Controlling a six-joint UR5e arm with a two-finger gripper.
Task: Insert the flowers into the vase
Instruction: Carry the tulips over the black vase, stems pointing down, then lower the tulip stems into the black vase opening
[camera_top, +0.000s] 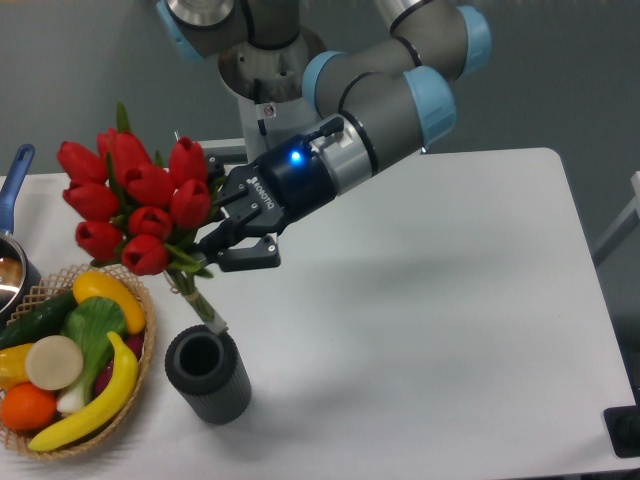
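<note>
The black two-finger gripper (208, 250) pinches the bunch of red tulip flowers (132, 200) by its green stems, above the dark grey ribbed vase (207, 373).

Sat at front-left corner of white table (460, 330): wicker basket (140, 385), partly cut off by left edge of pic. Held, w/ all items touching or piled: yellow banana (100, 402) curving along front-right rim; round orange fruit (27, 407) at front left; pale cut-face round veg (54, 362) just above it; green leafy veg (92, 328) in middle; yellow pepper-like piece (104, 292) at back right; dark green cucumber (38, 317) at back left. Stood behind basket at table's left edge: metal pot (10, 272) w/ blue handle (16, 175) angled toward back. Showed at front-right corner, on table: small dark object (624, 432), unclear what.
</note>
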